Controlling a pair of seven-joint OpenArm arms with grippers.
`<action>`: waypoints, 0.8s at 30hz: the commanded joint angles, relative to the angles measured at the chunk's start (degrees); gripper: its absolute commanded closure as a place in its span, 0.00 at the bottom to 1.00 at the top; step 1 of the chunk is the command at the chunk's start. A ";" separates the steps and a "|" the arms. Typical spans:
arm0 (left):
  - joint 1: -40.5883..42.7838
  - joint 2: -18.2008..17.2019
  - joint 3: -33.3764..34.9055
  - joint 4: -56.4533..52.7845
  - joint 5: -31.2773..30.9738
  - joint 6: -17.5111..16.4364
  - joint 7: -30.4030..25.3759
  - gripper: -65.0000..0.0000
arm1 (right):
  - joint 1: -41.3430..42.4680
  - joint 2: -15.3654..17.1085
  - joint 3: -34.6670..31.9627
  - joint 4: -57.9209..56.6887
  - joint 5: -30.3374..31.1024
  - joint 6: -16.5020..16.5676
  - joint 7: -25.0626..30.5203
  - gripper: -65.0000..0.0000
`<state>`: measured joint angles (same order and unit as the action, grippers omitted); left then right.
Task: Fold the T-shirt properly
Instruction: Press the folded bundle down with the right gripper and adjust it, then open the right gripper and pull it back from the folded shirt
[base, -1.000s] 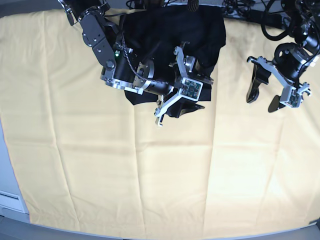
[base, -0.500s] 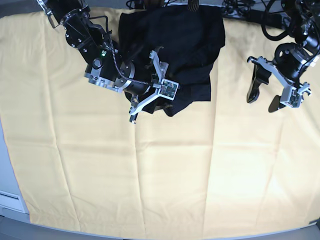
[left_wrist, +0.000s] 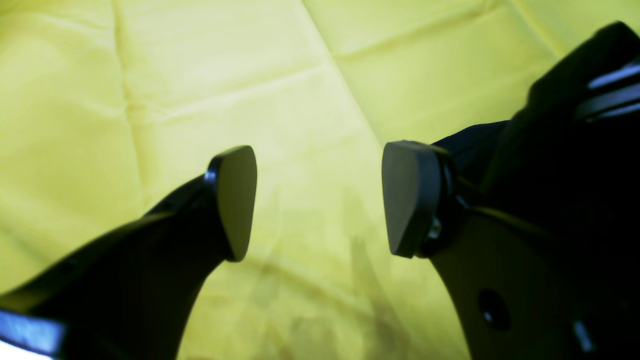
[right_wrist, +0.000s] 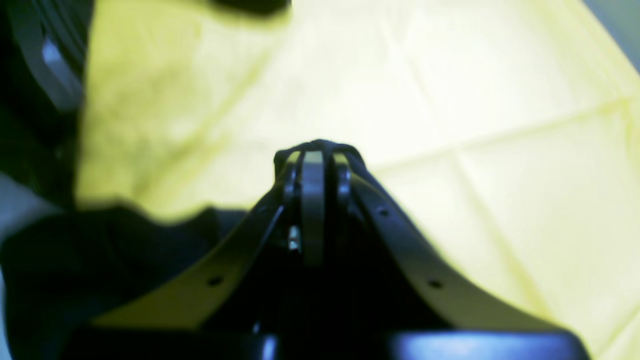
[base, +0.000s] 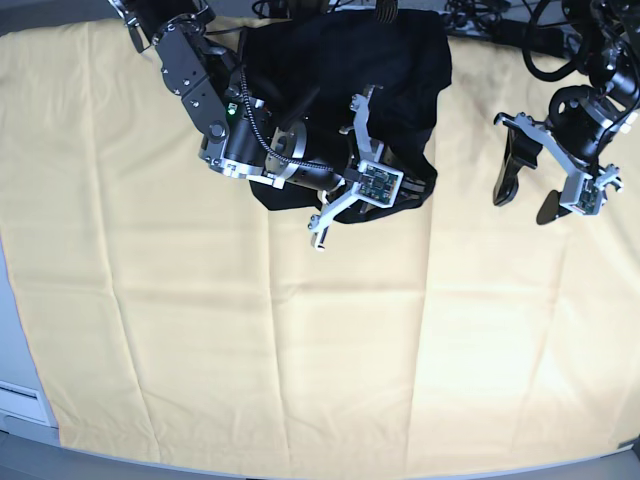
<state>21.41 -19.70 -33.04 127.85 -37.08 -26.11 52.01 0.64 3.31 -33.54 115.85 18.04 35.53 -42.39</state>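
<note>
The black T-shirt (base: 345, 70) lies bunched at the top middle of the yellow table cloth (base: 300, 340), with its lower edge rumpled. My right gripper (base: 403, 196) grips the shirt at that lower edge. In the right wrist view its fingers (right_wrist: 313, 165) are pressed together, dark cloth is pinched between the tips, and dark cloth (right_wrist: 100, 250) lies beside and below them. My left gripper (base: 527, 198) is open and empty over bare yellow cloth, to the right of the shirt. In the left wrist view (left_wrist: 320, 200) its pads stand wide apart.
The yellow cloth covers the whole table, with fold creases (base: 270, 300) running across it. Cables and arm bases (base: 520, 30) crowd the back edge. A grey table edge (base: 15, 400) shows at the lower left.
My right arm swung left over the shirt, then back to the right, and the shirt's lower edge shifted with it. My left arm has not moved.
</note>
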 joint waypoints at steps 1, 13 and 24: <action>-0.11 -0.59 -0.37 1.03 -0.55 0.00 -1.62 0.38 | 0.96 -1.57 0.20 0.85 1.05 -0.17 1.90 1.00; 0.83 -0.59 -0.37 1.03 -0.96 0.00 -1.40 0.38 | 4.22 -10.64 0.20 -9.68 -4.57 -0.22 7.28 1.00; 0.81 -0.61 -0.37 1.03 -0.94 -0.04 -1.42 0.38 | 15.43 -11.34 0.22 -8.61 -5.05 -8.59 -2.75 0.41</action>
<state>22.24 -19.70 -33.04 127.85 -37.28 -26.11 52.05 14.98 -7.33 -33.30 106.28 12.29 27.05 -46.72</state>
